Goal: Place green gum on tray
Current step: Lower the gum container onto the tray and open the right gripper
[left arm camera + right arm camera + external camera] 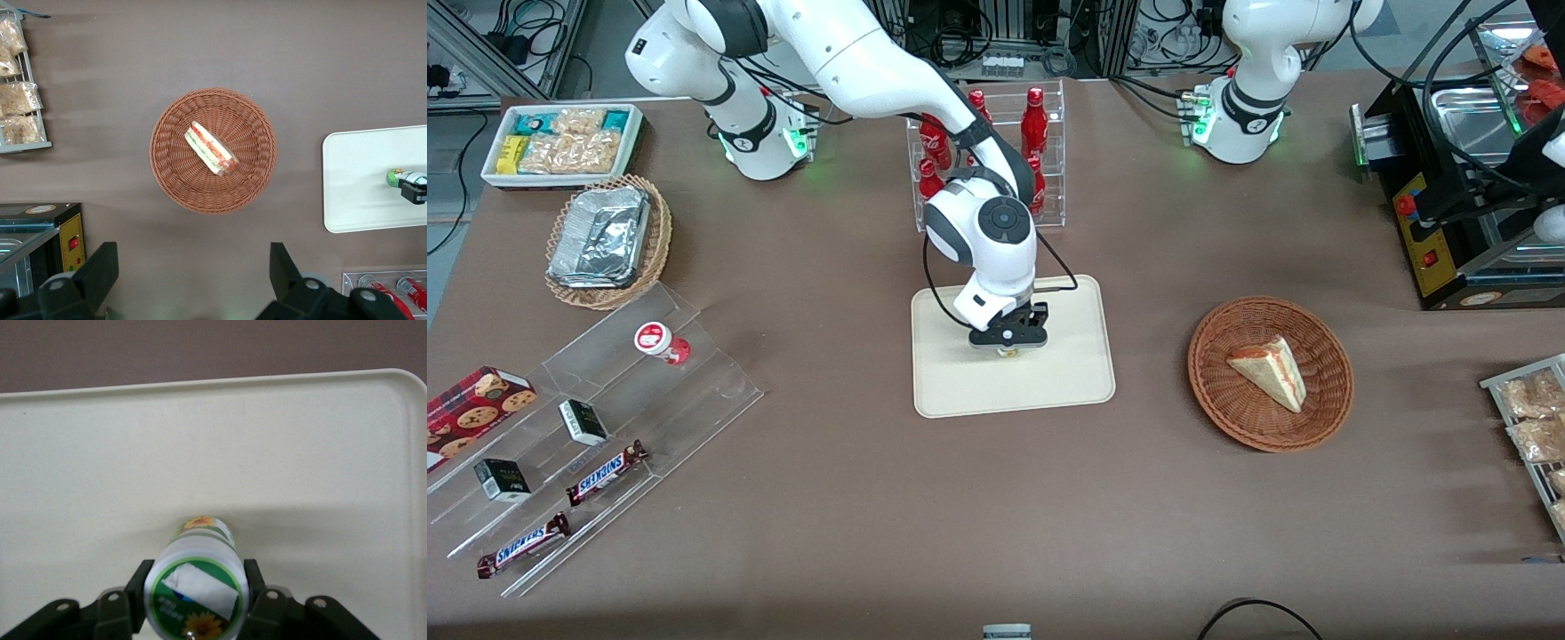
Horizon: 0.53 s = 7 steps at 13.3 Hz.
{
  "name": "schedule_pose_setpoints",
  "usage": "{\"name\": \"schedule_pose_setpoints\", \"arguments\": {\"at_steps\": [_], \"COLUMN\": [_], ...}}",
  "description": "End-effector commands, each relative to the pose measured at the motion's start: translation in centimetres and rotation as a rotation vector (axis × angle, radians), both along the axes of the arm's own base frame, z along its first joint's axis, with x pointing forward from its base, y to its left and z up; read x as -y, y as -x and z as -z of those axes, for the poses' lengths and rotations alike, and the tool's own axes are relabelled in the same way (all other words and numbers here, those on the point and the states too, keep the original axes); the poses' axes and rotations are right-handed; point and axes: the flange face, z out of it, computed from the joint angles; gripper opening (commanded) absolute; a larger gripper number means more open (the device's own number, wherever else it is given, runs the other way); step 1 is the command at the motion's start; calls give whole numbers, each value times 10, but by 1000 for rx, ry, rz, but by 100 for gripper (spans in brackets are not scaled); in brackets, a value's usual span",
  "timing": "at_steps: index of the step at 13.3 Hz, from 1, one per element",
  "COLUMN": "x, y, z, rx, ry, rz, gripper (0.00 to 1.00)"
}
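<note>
Gripper (1010, 340) low over the tray (951, 391) mid-desk, fingers (257, 600) clamped on the green gum (198, 592) just below its lid. Bottle upright, base at or near the tray surface: likely held vertical so it stands when let go.

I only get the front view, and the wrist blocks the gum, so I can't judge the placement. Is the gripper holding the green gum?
Observer: Yes. The wrist view shows the gripper shut on the green gum, fingers against its sides.
Operator: Is it over the tray?
Observer: Yes, the tray surface surrounds the bottle, well inside the rim.
Operator: Which end faces up?
Observer: The white lid with its green label.
</note>
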Motion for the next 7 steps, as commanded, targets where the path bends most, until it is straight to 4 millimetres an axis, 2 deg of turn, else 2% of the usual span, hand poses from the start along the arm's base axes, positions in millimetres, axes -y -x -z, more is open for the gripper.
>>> {"name": "schedule_pose_setpoints", "arguments": {"at_steps": [1, 2, 3, 4, 5, 7], "x": [-6, -5, -6, -5, -4, 0], "y": [-5, -6, -5, -6, -7, -16], "z": [5, 7, 8, 7, 4, -20], "rx": [2, 1, -1, -2, 0, -14], "ry": [-15, -15, -15, -15, -20, -73], "rz": [17, 20, 20, 20, 24, 53], "gripper": [1, 37, 93, 100, 100, 100]}}
